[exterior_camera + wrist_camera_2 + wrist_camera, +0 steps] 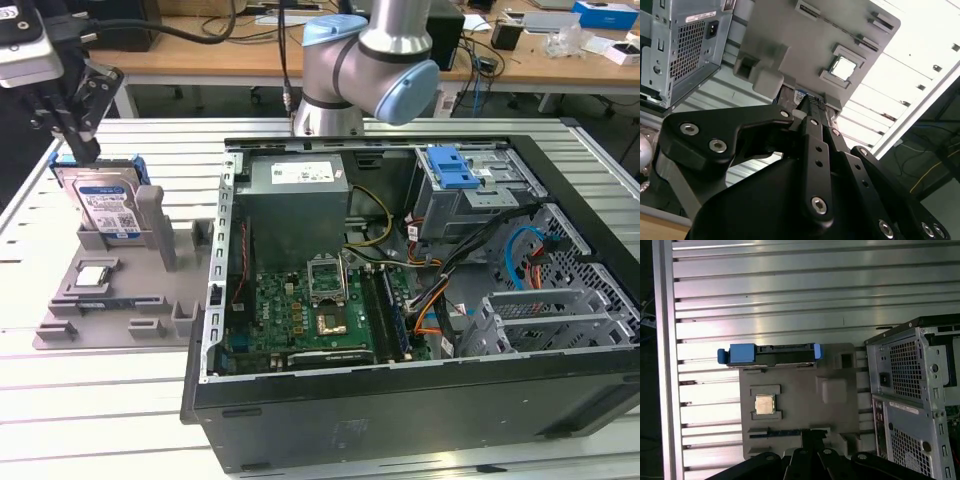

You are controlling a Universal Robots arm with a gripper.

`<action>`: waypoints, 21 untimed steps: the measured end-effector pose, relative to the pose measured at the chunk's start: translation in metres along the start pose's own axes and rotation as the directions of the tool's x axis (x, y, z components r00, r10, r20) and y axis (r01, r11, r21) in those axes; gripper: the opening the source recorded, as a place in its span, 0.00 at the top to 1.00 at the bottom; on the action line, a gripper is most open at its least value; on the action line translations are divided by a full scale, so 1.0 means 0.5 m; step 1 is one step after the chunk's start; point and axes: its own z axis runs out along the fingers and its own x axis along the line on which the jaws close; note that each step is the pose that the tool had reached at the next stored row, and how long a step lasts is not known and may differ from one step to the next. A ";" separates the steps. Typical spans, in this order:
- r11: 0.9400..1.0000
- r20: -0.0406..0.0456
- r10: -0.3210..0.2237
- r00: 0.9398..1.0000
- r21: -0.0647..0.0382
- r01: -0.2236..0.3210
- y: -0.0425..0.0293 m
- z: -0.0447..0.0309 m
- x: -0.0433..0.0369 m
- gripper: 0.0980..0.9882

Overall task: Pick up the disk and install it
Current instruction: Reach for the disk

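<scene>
one disk [108, 208] upright in holder [140, 292] (grey), one gripper [85, 150] at top

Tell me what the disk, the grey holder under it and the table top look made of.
The disk: silvery metal body, dull sheen; paper-like white-and-blue label; glossy blue frame, likely plastic. The grey holder: matte, uniform grey, blocky moulded shapes; probably plastic. The table top: ribbed slats with bright brushed reflections, seemingly aluminium.
</scene>
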 end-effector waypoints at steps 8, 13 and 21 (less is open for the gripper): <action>1.000 0.000 0.000 1.000 0.000 0.000 -0.003 0.000 0.046 0.99; 1.000 0.000 0.000 1.000 0.000 0.000 0.002 0.002 0.074 0.99; 1.000 0.000 0.000 1.000 0.001 0.000 0.042 0.014 0.121 0.99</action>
